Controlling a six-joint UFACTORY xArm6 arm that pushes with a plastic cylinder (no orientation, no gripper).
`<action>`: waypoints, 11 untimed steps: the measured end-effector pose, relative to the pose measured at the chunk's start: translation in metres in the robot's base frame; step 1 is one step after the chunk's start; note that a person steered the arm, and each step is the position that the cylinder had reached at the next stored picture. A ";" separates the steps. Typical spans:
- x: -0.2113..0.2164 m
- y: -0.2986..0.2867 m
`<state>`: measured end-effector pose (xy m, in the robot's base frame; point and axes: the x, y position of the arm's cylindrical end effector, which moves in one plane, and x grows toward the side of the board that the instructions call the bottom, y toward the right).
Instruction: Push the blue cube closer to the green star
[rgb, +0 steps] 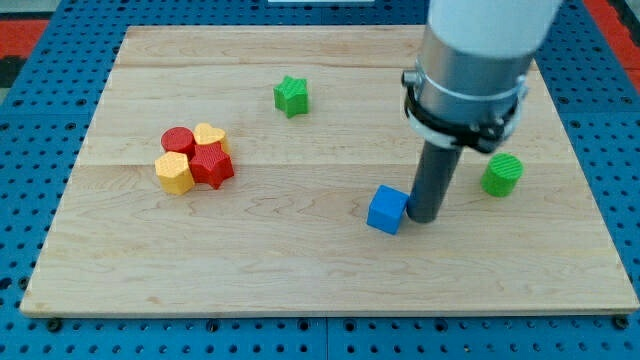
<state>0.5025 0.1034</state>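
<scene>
The blue cube (386, 210) lies on the wooden board (300, 270), right of centre and toward the view's bottom. The green star (291, 96) sits toward the view's top, up and to the left of the cube. My tip (423, 219) rests on the board right against the cube's right side, on the side away from the star. The rod rises from it into the grey arm body at the view's top right.
A green cylinder (502, 175) stands right of the rod. At the left lies a tight cluster: a red cylinder (178, 140), a yellow heart (209, 135), a red star (211, 165) and a yellow block (175, 173). Blue pegboard surrounds the board.
</scene>
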 end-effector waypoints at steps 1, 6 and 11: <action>0.009 0.000; -0.045 -0.049; -0.146 -0.081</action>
